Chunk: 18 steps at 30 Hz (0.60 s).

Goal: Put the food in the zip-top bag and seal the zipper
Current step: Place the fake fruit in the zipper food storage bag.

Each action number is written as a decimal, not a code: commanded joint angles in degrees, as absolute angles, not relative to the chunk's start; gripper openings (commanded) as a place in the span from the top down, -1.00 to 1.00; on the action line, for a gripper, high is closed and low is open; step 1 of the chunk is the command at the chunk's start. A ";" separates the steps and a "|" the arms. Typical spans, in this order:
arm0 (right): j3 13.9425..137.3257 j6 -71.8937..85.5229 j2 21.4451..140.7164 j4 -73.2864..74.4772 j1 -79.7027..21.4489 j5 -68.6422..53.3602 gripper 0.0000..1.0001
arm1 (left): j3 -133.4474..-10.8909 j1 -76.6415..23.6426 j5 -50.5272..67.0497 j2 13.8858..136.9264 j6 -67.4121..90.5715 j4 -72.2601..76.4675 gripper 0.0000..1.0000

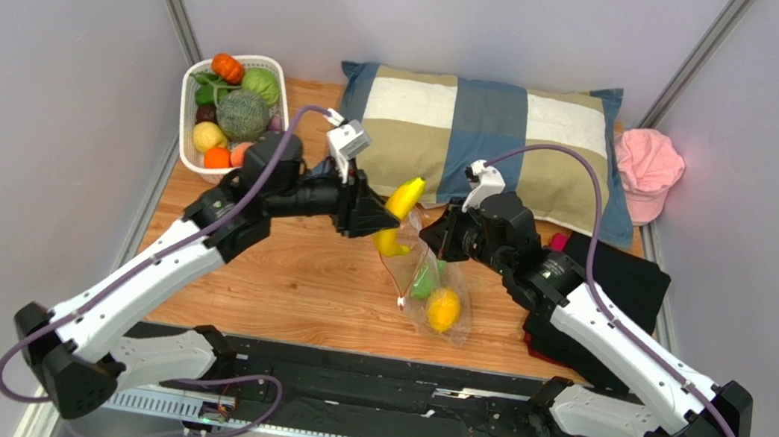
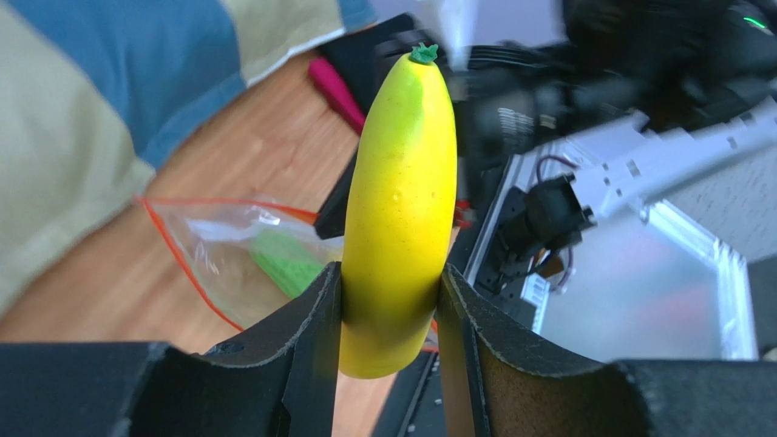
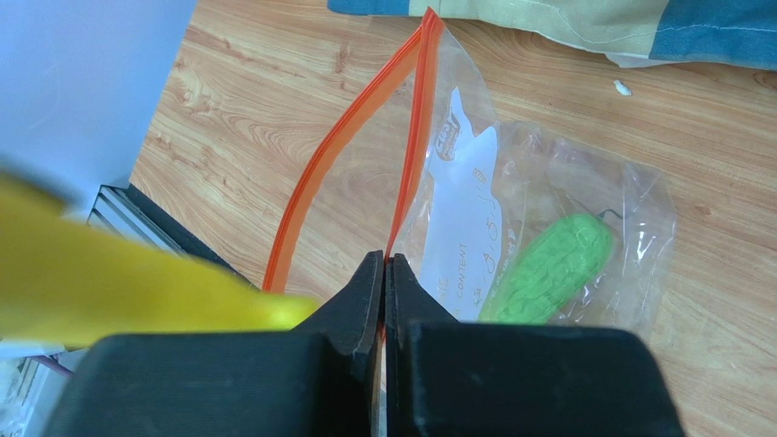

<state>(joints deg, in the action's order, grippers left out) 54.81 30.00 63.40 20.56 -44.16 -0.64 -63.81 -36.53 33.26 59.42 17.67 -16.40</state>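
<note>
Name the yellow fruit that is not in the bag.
The banana, gripped by the left gripper; the lemon lies inside the bag.

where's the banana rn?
Top view, centre: the banana is clamped in the left gripper, just in front of the pillow and left of the mouth end of the zip-top bag.
</note>
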 commanded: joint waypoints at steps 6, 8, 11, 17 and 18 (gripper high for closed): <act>58.27 30.41 60.21 18.28 -43.95 -0.71 1.00 | -71.01 -38.76 12.04 74.61 40.86 -28.89 1.00; 58.62 30.50 59.85 18.63 -43.95 -0.09 1.00 | -70.14 -38.85 14.23 74.97 43.49 -29.62 1.00; 58.62 31.11 59.59 19.16 -43.95 3.06 1.00 | -67.68 -39.46 15.03 72.53 45.96 -28.13 1.00; 59.33 32.17 59.50 19.07 -43.94 5.53 1.00 | -66.62 -42.62 16.60 71.19 48.77 -28.91 0.73; 59.50 32.08 59.59 19.33 -44.03 5.97 1.00 | -66.62 -42.63 17.05 71.19 49.13 -30.05 0.66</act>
